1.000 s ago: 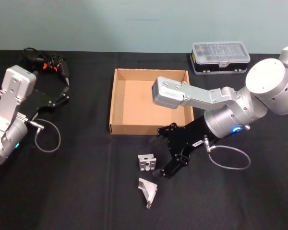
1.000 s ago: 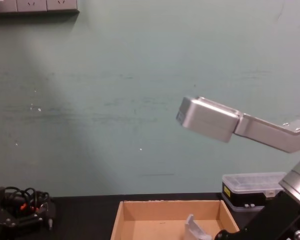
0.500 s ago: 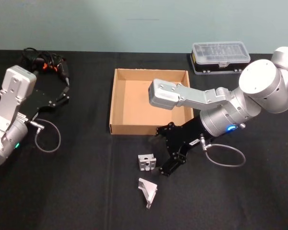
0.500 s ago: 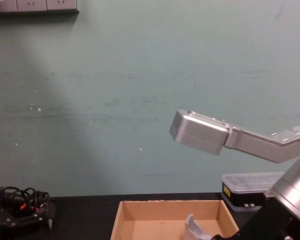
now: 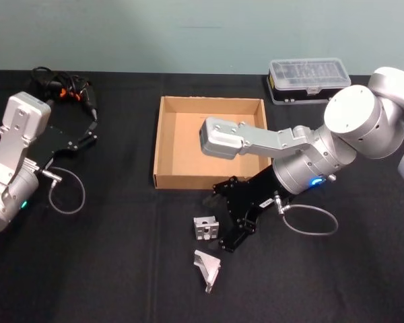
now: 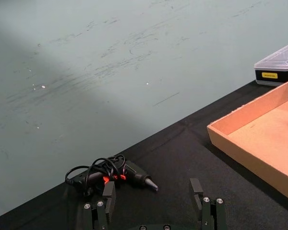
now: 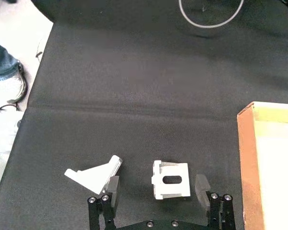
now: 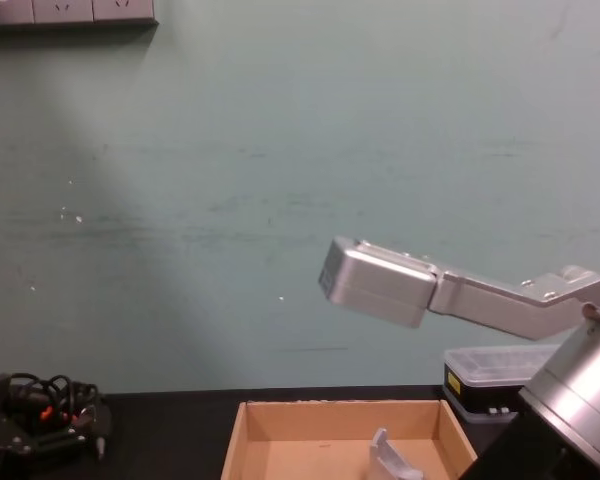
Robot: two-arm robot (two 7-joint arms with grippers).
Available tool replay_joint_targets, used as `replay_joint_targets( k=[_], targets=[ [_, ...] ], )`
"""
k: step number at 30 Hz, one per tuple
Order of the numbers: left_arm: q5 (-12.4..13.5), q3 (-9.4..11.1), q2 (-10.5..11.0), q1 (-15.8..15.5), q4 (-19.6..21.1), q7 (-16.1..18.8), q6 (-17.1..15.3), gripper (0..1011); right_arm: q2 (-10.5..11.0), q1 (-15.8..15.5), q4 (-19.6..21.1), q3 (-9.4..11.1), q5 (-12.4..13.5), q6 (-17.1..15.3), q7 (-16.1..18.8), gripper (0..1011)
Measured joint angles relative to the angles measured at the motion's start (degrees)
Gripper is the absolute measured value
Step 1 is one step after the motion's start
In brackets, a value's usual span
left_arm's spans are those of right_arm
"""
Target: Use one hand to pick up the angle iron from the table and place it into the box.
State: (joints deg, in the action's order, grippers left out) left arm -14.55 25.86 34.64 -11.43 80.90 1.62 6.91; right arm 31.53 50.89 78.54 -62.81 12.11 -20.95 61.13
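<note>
The right arm (image 5: 303,142) and left arm (image 5: 13,155) are silver-grey metal, boxy links joined by rounded housings, each with a small blue-green light and a looped grey cable (image 5: 310,234). The right gripper (image 5: 224,219) and left gripper (image 5: 91,126) are black, with silver screws at the finger bases.

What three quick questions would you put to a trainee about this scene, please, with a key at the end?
1. True or false: the right claw is shut on the angle iron beside it.
2. How many angle irons lie on the table in front of the box? A) one B) two C) four
3. Which claw rests at the table's left side, near the cable bundle?
Key: 1 false; it is open, straddling that angle iron. 2 B; the second angle iron lies nearer the robot. 3 the left claw, open.
</note>
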Motion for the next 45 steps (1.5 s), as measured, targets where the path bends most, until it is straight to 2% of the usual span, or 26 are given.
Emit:
replay_joint_targets(
  k=[21, 31, 34, 40, 43, 44, 45],
  targets=[
    [0.0, 0.0, 0.0, 0.0, 0.0, 0.0, 0.0, 1000, -2.03, 0.81, -2.26, -1.17, -1.73, 0.71, 1.0, 1003],
    [0.0, 0.0, 0.0, 0.0, 0.0, 0.0, 0.0, 1000, -2.2, 0.82, -2.44, -1.14, -1.96, 1.4, 1.12, 786],
    [0.0, 0.0, 0.0, 0.0, 0.0, 0.0, 0.0, 1000, -2.2, 0.74, -2.4, -1.09, -1.98, 1.58, 1.11, 664],
    [0.0, 0.0, 0.0, 0.0, 0.0, 0.0, 0.0, 1000, -2.21, 0.54, -2.31, -1.07, -1.97, 1.75, 1.34, 504],
    [0.0, 0.0, 0.0, 0.0, 0.0, 0.0, 0.0, 1000, -2.21, 0.5, -2.29, -1.09, -1.88, 1.85, 1.53, 378],
    [0.0, 0.0, 0.0, 0.0, 0.0, 0.0, 0.0, 1000, -2.21, 0.49, -2.29, -1.11, -1.83, 1.88, 1.61, 378],
    [0.0, 0.0, 0.0, 0.0, 0.0, 0.0, 0.0, 1000, -2.23, 0.49, -2.29, -1.12, -1.82, 1.89, 1.63, 316]
  ],
)
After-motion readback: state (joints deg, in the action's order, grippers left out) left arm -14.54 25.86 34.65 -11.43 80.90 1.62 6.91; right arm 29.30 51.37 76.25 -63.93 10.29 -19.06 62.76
